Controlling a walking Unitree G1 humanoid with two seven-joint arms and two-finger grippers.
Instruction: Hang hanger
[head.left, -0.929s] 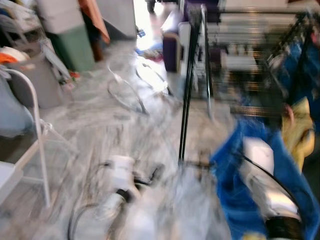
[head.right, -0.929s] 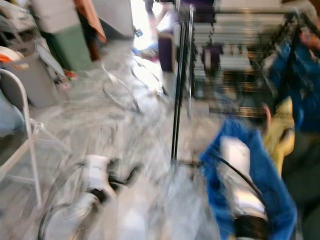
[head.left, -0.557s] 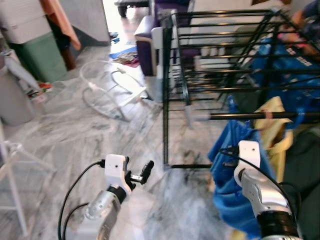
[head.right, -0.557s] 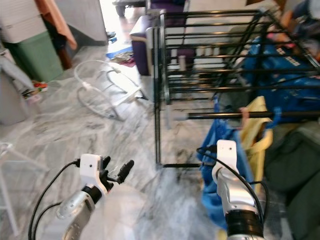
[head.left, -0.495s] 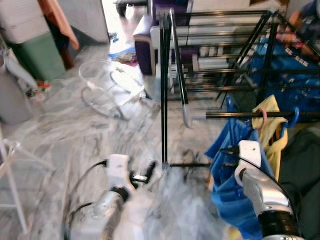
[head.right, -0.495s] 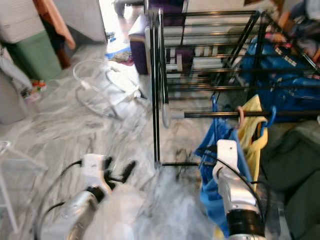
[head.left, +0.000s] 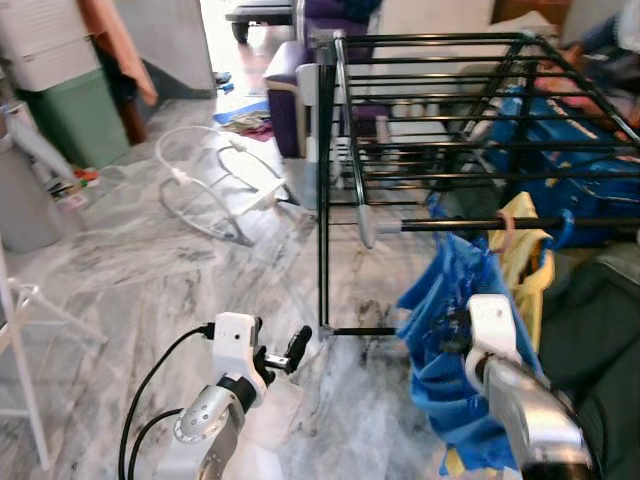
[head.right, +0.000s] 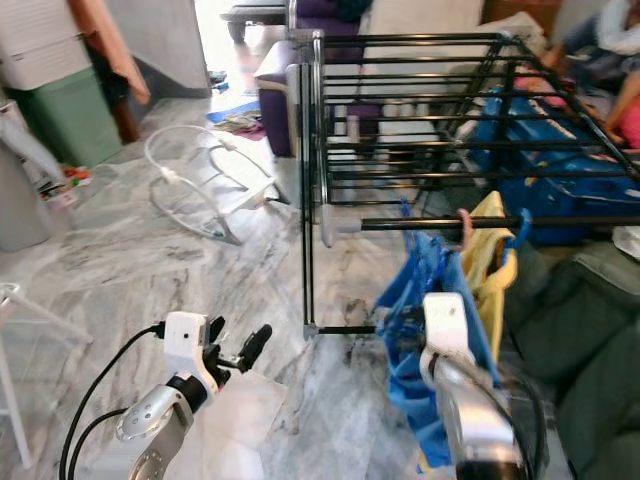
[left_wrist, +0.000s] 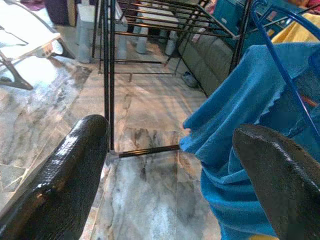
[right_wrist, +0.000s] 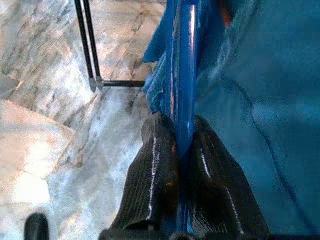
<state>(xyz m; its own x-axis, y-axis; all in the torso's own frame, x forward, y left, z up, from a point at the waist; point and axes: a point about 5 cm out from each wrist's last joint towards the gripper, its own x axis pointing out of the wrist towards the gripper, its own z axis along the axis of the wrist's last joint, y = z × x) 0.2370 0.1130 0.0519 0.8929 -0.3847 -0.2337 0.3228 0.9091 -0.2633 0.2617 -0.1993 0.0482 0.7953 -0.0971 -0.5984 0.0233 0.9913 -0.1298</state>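
Observation:
A blue hanger carries a blue garment. My right gripper is shut on the hanger's bar, and in the eye views its dark fingers show against the cloth. The hanger's hook is at the black rod of the drying rack, near the rod's free end. I cannot tell whether it rests on the rod. A yellow garment hangs on the same rod just beyond. My left gripper is held over the marble floor, open and empty, its fingers wide apart.
A white wire frame lies on the floor left of the rack. A green bin and grey bin stand far left, with a white stand leg near me. A blue bag and dark cushion sit behind the rack.
The blurred, swinging view has settled facing the rack. My right gripper still holds the blue hanger, whose hook now sits by the rod's end. The left gripper stays open.

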